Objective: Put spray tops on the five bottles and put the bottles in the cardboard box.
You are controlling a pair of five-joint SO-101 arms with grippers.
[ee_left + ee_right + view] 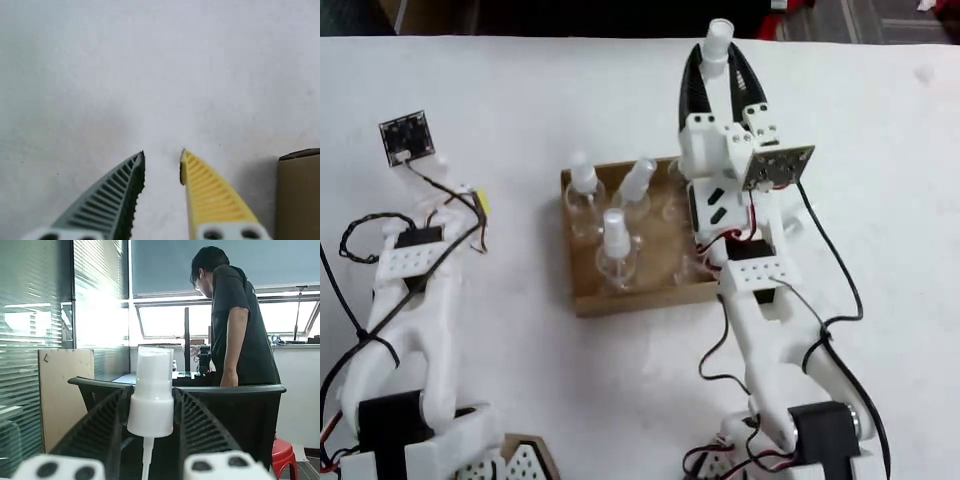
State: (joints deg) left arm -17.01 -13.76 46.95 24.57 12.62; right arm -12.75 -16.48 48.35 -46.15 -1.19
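The left gripper (162,157), with one grey and one yellow ribbed finger, is positioned left of the shallow brown cardboard box (582,292), above the white counter (520,90). Its fingers stand slightly apart, and the gap between them contains nothing. One wall of the cardboard box (300,195) lies just beside the yellow finger.

Inside the cardboard box, three clear plastic bottles stand upright, each fitted with a white spray top:
- the first (585,190) at the far left corner of the box;
- the second (636,185) next to it along the far wall, tilted slightly;
- the third (617,250) nearer the middle of the box.

The right arm hides the right side of the box, so its contents cannot be determined.

The right gripper (718,50), with black ribbed fingers, is positioned beyond the far right corner of the box. It is closed on a loose white plastic spray top (150,405), whose head projects past the fingertips and whose thin dip tube (146,455) points back toward the wrist.
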